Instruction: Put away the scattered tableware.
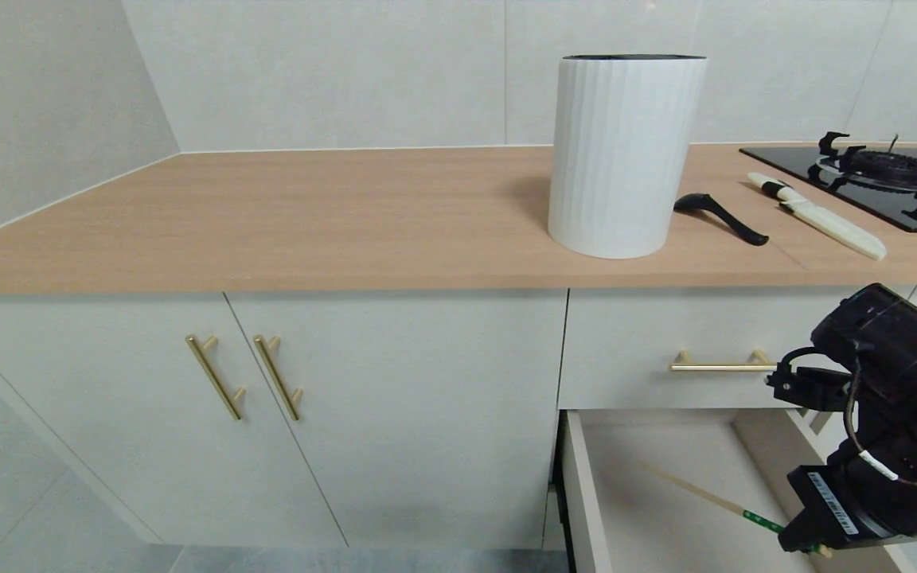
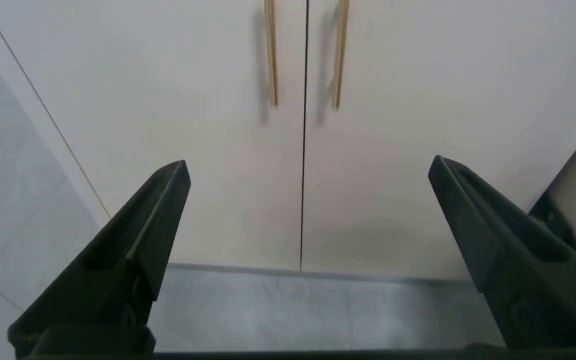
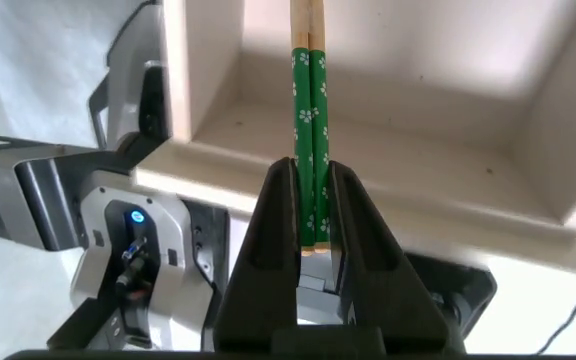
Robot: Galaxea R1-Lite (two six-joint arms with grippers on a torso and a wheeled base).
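Chopsticks (image 3: 309, 150) sit pinched by their green ends between the right fingers (image 3: 268, 270); left fingers (image 2: 143, 240) released

A white label (image 1: 831, 501) on the side of the right tool (image 1: 809, 547) carries print too small to read. No other text is legible.

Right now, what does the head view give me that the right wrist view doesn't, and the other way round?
Head view adds the countertop with the white ribbed canister, black utensil, knife and hob, plus the cabinet doors beside the open drawer. Right wrist view adds close detail: the right gripper shut on the chopsticks' green flowered ends. Both share the gripper, the chopsticks and the drawer the chopsticks point into.
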